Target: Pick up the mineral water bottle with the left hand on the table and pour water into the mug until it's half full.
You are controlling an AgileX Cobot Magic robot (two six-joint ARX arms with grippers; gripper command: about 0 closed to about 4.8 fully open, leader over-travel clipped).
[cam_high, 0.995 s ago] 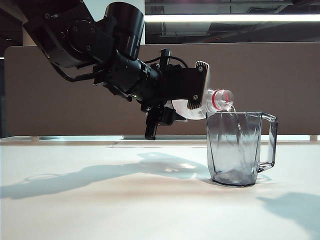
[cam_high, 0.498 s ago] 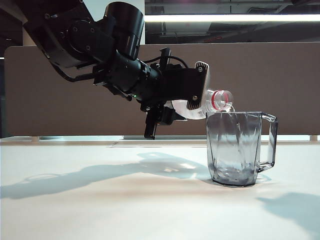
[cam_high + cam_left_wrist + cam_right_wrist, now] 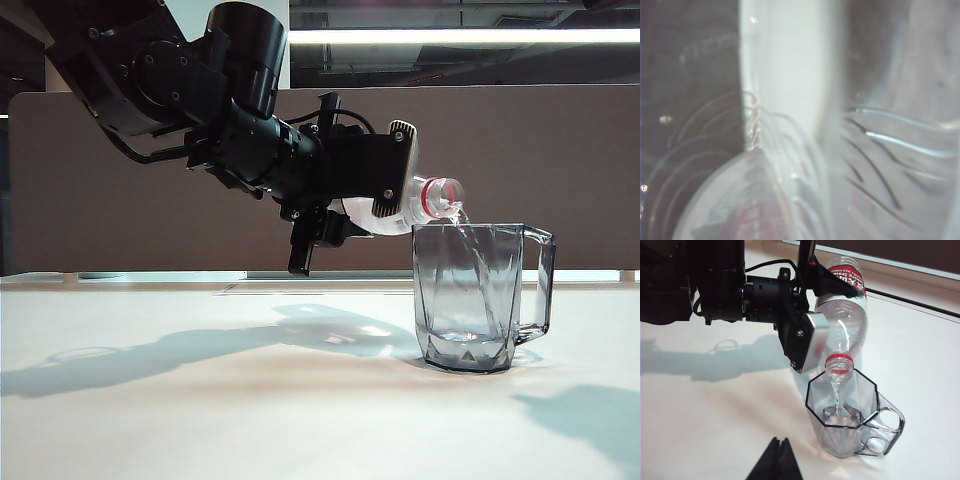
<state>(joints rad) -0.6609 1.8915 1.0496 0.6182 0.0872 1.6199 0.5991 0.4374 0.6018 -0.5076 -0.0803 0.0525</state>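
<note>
Mineral water bottle point(image 3: 415, 204): exterior view — tipped near level, its red-ringed mouth just over the rim of the mug point(image 3: 478, 298), which stands on the table point(image 3: 200, 410).
Step in hand: pouring — a thin stream of water point(image 3: 470, 240) falls into the mug; only a shallow pool lies at the bottom, well short of half.
Next move, by judgement: hold the tilt until the level nears the middle, then tip the bottle upright.
Left gripper point(image 3: 385, 190): clamped on the bottle's body, arm reaching in from upper left, wrist rolled sideways.
Left wrist view: bottle wall and label pressed close, blurred; little else legible.
Right wrist view: bottle mouth inside the mug's rim; right gripper point(image 3: 775, 460) parked near the mug, fingertips together, holding nothing.
</note>
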